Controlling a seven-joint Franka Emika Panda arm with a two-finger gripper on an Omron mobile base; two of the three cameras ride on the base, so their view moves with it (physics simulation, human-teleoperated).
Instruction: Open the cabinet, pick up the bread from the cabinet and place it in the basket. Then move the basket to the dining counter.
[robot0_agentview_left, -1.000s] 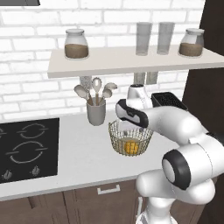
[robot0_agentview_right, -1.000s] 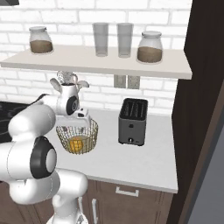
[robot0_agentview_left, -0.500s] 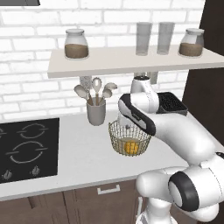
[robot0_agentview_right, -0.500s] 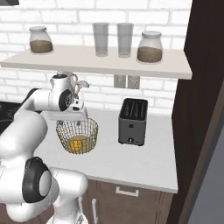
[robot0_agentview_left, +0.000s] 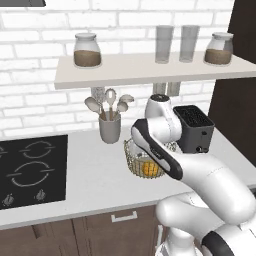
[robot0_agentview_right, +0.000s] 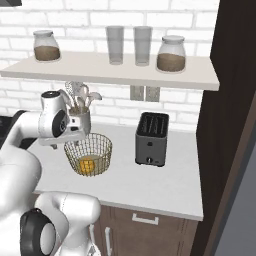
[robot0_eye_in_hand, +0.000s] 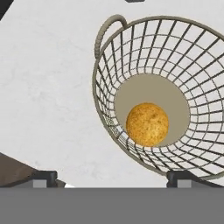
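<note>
Hand view shows the bread lying in the basket on the white surface. The claw hangs wide open, holding nothing. The light, stiff basket looks easiest to grab by its rim.

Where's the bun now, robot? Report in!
Gripper open, above basket. Bun inside basket, on its base. Toaster beside basket, utensil crock behind.
</note>
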